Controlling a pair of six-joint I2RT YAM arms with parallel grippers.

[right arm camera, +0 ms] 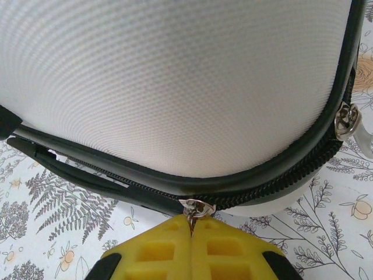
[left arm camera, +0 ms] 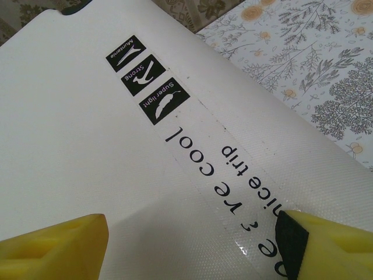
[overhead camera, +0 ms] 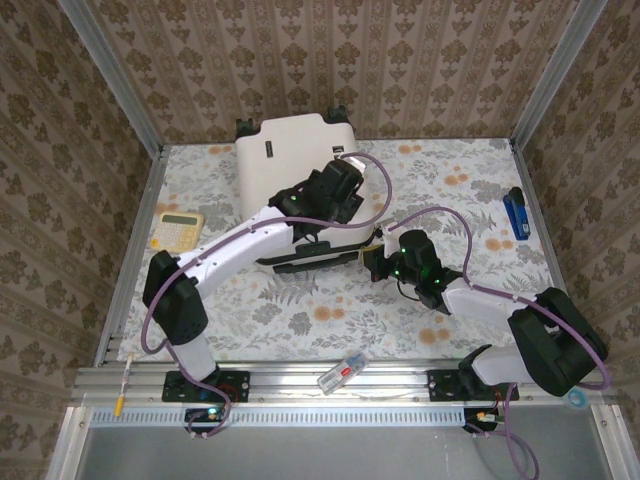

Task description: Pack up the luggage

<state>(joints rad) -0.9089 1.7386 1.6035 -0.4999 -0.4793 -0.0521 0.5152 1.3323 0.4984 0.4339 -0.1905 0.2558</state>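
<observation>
White hard-shell luggage (overhead camera: 285,150), upper centre: stiff, slick. Right gripper (right arm camera: 191,232) pinches its metal zipper pull (right arm camera: 196,207), the best hold; left gripper (left arm camera: 189,245) splayed above shell.

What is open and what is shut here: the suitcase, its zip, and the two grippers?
luggage: closed, lying flat.
zipper: zipped to the left of the pull, open to its right.
zipper pull: pinched between yellow fingers.
right gripper: shut on the zipper pull.
left gripper: open, over the top of the luggage.
</observation>
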